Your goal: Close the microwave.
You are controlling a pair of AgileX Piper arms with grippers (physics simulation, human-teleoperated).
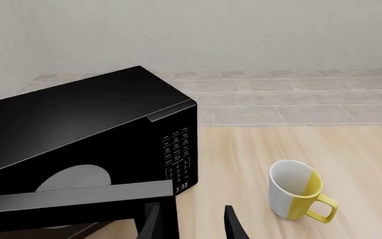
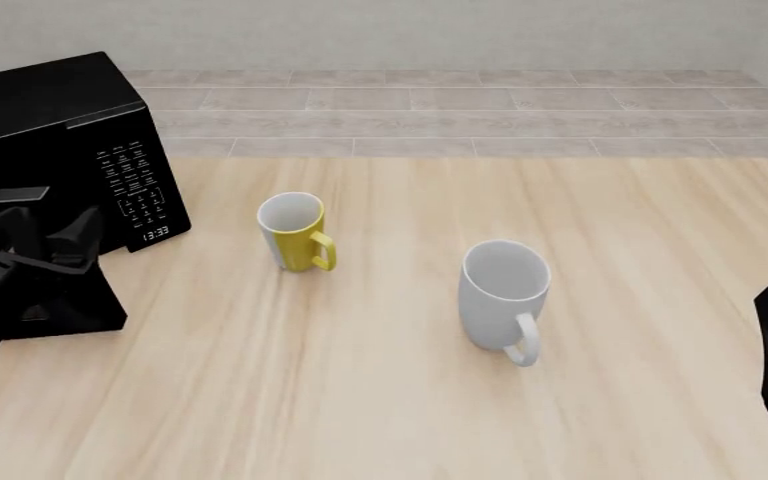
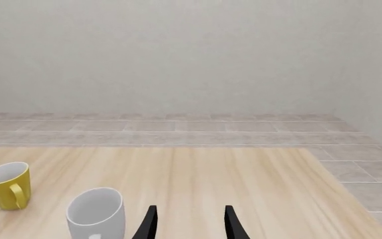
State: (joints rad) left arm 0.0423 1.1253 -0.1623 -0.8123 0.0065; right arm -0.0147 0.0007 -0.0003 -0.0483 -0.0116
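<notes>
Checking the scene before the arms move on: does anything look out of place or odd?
Only the microwave: its door hangs open, showing the pale turntable inside. The left tool is beside the door's edge. The yellow mug and white mug both stand upright, nothing spilled.

The microwave (image 2: 51,130) is a large glossy black box at the far left of the tabletop (image 2: 491,300). Its door (image 1: 78,196) is swung open, showing the pale turntable (image 1: 71,179); the clock display reads 13:33.
</notes>
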